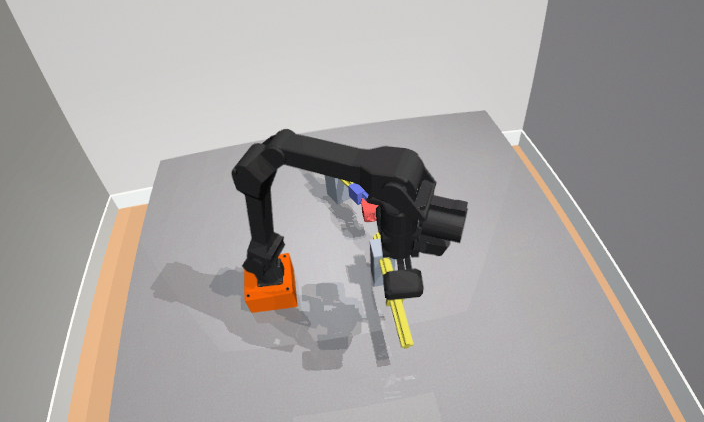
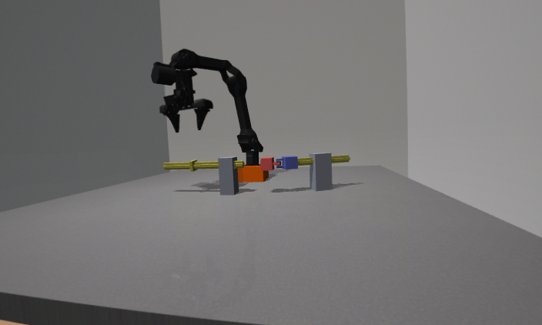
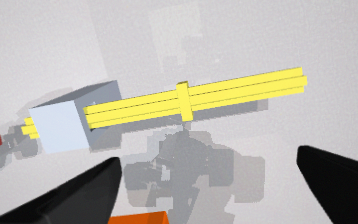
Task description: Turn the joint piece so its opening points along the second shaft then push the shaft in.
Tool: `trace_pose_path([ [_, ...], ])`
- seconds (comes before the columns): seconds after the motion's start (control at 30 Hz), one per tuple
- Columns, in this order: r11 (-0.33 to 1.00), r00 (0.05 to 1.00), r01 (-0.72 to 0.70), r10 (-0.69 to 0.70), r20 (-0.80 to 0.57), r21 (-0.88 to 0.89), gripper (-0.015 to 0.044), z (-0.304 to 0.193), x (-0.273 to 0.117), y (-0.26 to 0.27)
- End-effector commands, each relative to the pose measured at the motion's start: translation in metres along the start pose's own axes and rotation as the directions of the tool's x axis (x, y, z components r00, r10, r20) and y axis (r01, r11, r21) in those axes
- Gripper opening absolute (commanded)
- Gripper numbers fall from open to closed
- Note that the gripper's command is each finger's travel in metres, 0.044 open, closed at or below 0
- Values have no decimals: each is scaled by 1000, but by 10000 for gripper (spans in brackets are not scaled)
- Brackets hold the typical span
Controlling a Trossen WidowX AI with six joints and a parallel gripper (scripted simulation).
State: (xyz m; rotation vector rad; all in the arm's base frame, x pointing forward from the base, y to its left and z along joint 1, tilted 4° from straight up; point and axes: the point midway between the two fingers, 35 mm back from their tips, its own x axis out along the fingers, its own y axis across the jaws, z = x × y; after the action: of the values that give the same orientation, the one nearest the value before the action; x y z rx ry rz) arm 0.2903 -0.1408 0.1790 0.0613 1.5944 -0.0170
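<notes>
The second shaft, yellow and ribbed (image 1: pixel 402 327) (image 2: pixel 212 164) (image 3: pixel 250 89), passes through its grey block (image 1: pixel 376 251) (image 2: pixel 228 177) (image 3: pixel 60 127). Its collar (image 2: pixel 192 165) (image 3: pixel 184 102) stands apart from the block. The shaft's inner end pokes out beyond the block, with a gap before the red joint piece (image 1: pixel 369 211) (image 2: pixel 266 163). The red piece hangs on the blue fork piece (image 1: pixel 357 193) (image 2: pixel 289 162) of the first shaft (image 2: pixel 306 161), in the other grey block (image 1: pixel 334 190) (image 2: pixel 320 172). Its opening is not clearly visible. My gripper (image 2: pixel 188 130) (image 3: pixel 208 160) is open and empty, well above the second shaft, touching nothing.
The orange arm base (image 1: pixel 271 296) (image 2: pixel 253 173) stands on the grey table (image 1: pixel 207 386) (image 2: pixel 259 246) to one side of the shafts. In the top view the arm passes over the joint and hides part of the second block. Walls stand around the table.
</notes>
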Motion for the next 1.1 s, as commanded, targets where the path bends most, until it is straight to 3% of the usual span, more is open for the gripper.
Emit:
trace_pose_path([
  [0.0, 994, 999, -43, 43, 3, 100, 440, 2, 7, 16],
  [0.5, 829, 980, -172, 199, 7, 533, 440, 5, 29, 74],
  [1.07, 431, 929, -146, 368, -26, 890, 440, -4, 49, 137],
])
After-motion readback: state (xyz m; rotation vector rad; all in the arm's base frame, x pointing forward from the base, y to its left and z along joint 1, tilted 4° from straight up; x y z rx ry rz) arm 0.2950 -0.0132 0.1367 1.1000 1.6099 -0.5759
